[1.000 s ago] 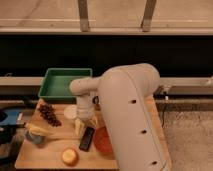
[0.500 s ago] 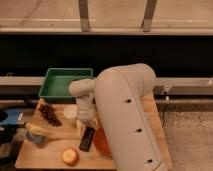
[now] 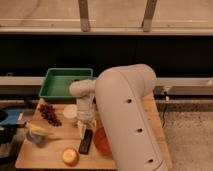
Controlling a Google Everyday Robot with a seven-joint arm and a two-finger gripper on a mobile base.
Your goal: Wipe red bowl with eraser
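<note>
A one-armed mobile robot reaches over a wooden table point(image 3: 40, 154), its gripper point(image 3: 88, 124) lowered at the twelve o'clock end of the eraser point(image 3: 86, 142), a flat, matte black rectangular block lying on the boards. The fingers are drawn together, but the wrist hides whether they have pinched the eraser's end or closed just above it. The red bowl point(image 3: 101, 143), round and smooth with an orange-red sheen, sits just beside the eraser at its three o'clock, half covered by the bulky white arm point(image 3: 130, 115).

The likeliest trouble is a shallow hold: gripped only at one end, the slim block could pivot or slip out once pressed against the bowl's curved wall. The light bowl may also skate across the smooth wood under a sideways wipe. A white cup point(image 3: 70, 113) at the gripper's ten o'clock and a round yellow fruit point(image 3: 70, 157) at the eraser's seven o'clock could be knocked.
</note>
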